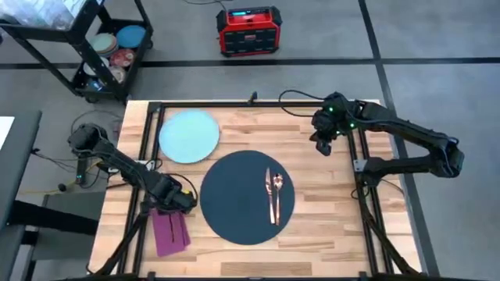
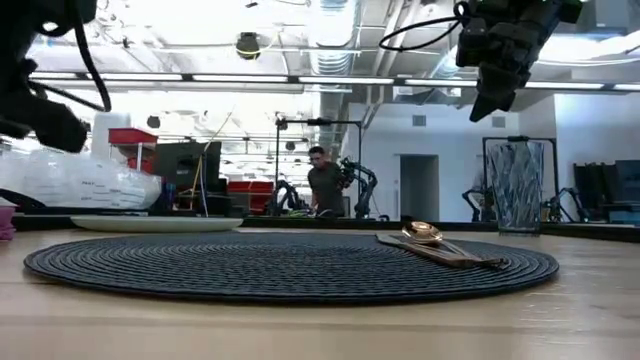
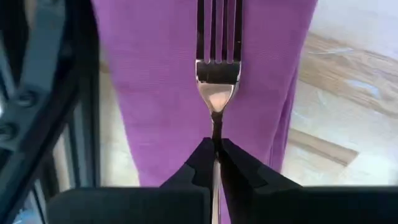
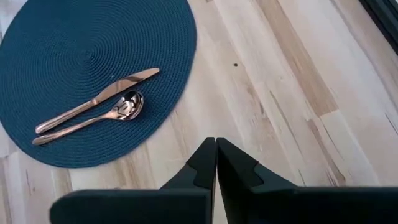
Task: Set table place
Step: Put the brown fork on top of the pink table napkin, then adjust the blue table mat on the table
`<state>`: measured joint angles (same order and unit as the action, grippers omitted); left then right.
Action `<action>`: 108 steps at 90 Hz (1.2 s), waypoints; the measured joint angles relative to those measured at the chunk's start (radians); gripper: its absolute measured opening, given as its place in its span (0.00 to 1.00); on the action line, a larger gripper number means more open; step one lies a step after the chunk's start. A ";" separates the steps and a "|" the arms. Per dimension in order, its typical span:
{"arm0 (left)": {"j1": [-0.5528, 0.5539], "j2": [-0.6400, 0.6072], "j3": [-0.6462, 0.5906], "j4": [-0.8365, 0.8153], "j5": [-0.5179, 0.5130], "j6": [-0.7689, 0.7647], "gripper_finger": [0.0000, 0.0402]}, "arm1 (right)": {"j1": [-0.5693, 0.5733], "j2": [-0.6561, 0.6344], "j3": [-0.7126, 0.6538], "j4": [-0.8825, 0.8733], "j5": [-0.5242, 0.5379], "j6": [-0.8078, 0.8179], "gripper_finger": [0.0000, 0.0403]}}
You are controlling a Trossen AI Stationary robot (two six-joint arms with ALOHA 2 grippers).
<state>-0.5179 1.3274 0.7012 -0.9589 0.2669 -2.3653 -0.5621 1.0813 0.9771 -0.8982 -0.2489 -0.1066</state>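
The left gripper (image 3: 216,167) was closed on the handle of a copper-coloured fork (image 3: 217,74), the two dark fingers (image 3: 193,171) pressed against the thin stem with no gap showing; the tines pointed away from the fingers and lay over the magenta napkin (image 3: 155,93), which spread under and beyond the fingertips. Whether the fork touched the cloth could not be told. To one side of the fingers ran the black frame (image 3: 43,81) of the table (image 1: 328,211), and to the other side bare light wood. In the high view this gripper (image 1: 186,203) stood at the near left edge of the table, the napkin (image 1: 171,232) just beside it and the dark round mat (image 1: 242,197) close on its other side. The right gripper (image 4: 216,163) was raised above the table with its fingers (image 4: 239,169) brought together and holding nothing; beneath and beyond them lay bare planks, and farther out the mat (image 4: 74,68) bearing a copper knife (image 4: 99,99) and spoon (image 4: 93,118) side by side near its rim. In the high view the right gripper (image 1: 323,140) hung over the far right part of the table, well apart from the cutlery. The pale blue plate (image 1: 189,136) rested on the wood at the far left, just beside the mat. In the low view a smoky glass tumbler (image 2: 517,186) stood upright at the far right, and a person (image 2: 322,185) stood in the room behind.
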 joint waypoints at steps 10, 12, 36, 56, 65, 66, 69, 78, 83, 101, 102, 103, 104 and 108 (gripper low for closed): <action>-0.001 0.001 -0.031 0.027 0.028 -0.003 0.00 | 0.000 0.000 0.000 0.000 0.000 0.000 0.00; -0.003 0.001 -0.035 0.027 0.033 -0.003 0.00 | 0.000 0.000 0.000 -0.001 0.000 0.000 0.00; -0.025 0.001 -0.040 0.009 0.044 -0.002 0.01 | 0.000 0.000 0.000 -0.006 0.000 -0.004 0.00; -0.026 0.001 -0.040 0.021 0.069 -0.005 0.08 | 0.000 0.000 0.000 -0.005 0.007 -0.008 0.00; -0.026 0.001 -0.040 0.021 0.072 -0.011 0.10 | 0.000 0.000 0.000 -0.002 0.008 -0.008 0.00; -0.026 0.001 -0.040 0.021 0.072 -0.011 0.11 | 0.000 0.000 0.000 -0.002 0.008 -0.008 0.00; -0.026 0.001 -0.040 0.023 0.071 -0.011 0.11 | 0.000 0.000 0.000 -0.002 0.008 -0.008 0.00; -0.026 0.001 -0.040 0.024 0.072 -0.011 0.14 | 0.000 0.000 0.000 -0.002 0.009 -0.010 0.00; -0.026 0.001 -0.040 0.024 0.071 -0.011 0.15 | 0.000 0.000 0.000 -0.002 0.009 -0.010 0.00; -0.025 -0.011 -0.027 0.023 0.071 0.035 0.16 | 0.000 0.000 0.000 -0.002 0.010 -0.010 0.00; -0.024 -0.013 -0.023 0.023 0.072 0.040 0.16 | 0.000 0.000 0.000 -0.002 0.010 -0.010 0.00; -0.022 -0.015 -0.020 0.024 0.071 0.043 0.16 | 0.000 0.000 0.000 -0.002 0.010 -0.010 0.00; -0.020 -0.017 -0.016 0.024 0.070 0.046 0.16 | 0.000 0.000 0.000 -0.002 0.010 -0.010 0.00; -0.012 -0.026 0.001 0.016 0.065 0.058 0.16 | 0.000 0.000 0.000 -0.002 0.011 -0.010 0.00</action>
<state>-0.5300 1.3012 0.7022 -0.9428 0.3314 -2.3068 -0.5625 1.0813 0.9768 -0.9005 -0.2379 -0.1165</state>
